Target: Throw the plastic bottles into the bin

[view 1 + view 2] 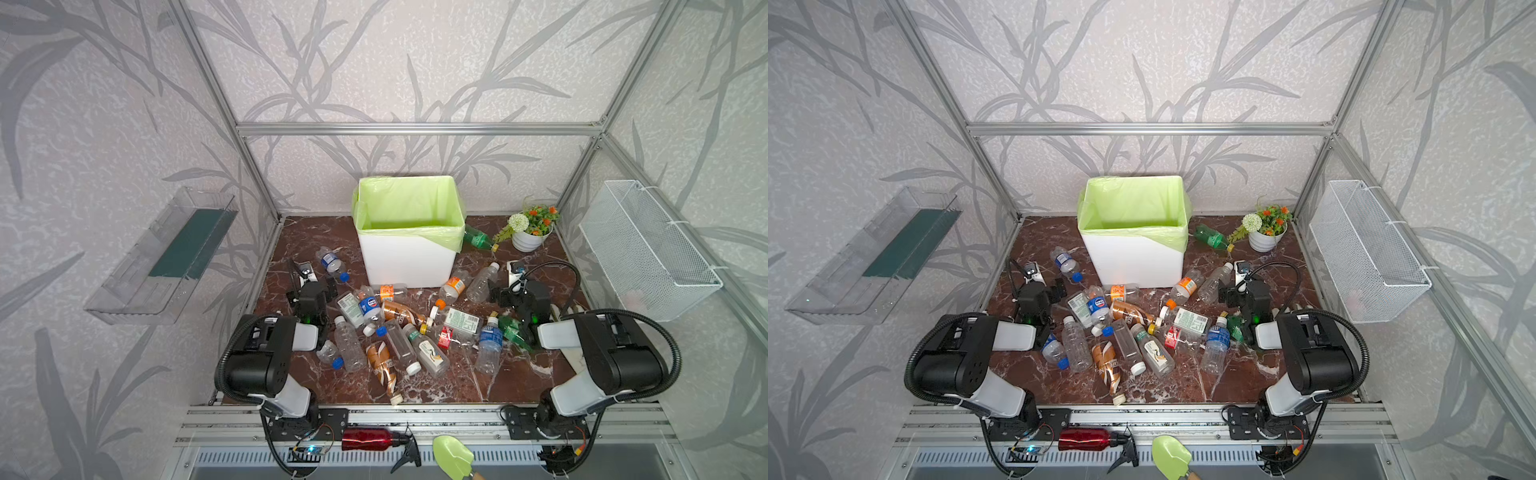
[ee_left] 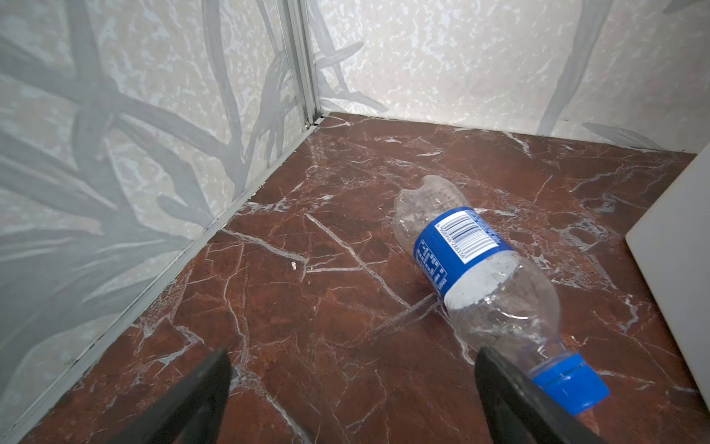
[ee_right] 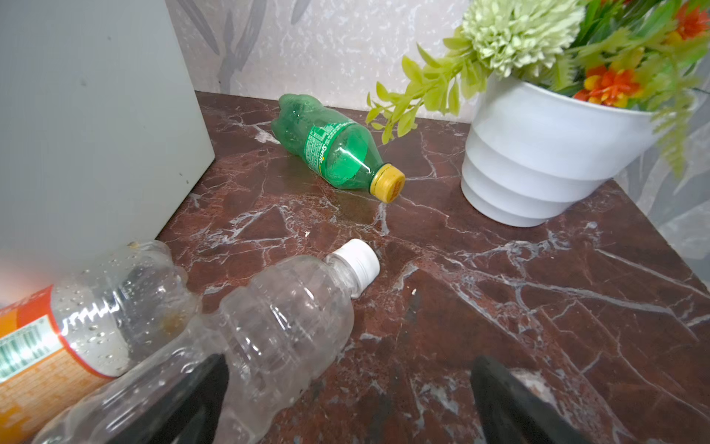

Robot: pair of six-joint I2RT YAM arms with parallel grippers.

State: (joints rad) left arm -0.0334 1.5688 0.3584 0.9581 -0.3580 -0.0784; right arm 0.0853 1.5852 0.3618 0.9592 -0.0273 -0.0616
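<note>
The bin (image 1: 407,262) (image 1: 1133,259), a white tub with a green liner, stands at the back middle. Several plastic bottles (image 1: 401,312) (image 1: 1133,311) lie scattered in front of it. My left gripper (image 1: 312,279) (image 2: 353,353) is open over bare floor, and a blue-labelled bottle (image 2: 472,261) lies with its blue cap just outside one finger. My right gripper (image 1: 515,282) (image 3: 347,359) is open too. A clear white-capped bottle (image 3: 284,323) lies partly in front of one of its fingers, an orange-labelled bottle (image 3: 96,307) beside it. A green bottle (image 3: 334,146) lies further off, near the bin wall (image 3: 96,115).
A white flower pot (image 1: 530,239) (image 3: 538,153) stands at the back right. A wire mesh basket (image 1: 648,249) hangs on the right wall and a clear tray (image 1: 166,257) on the left. A red metallic bottle (image 1: 368,439) and a green trowel (image 1: 453,455) lie on the front rail.
</note>
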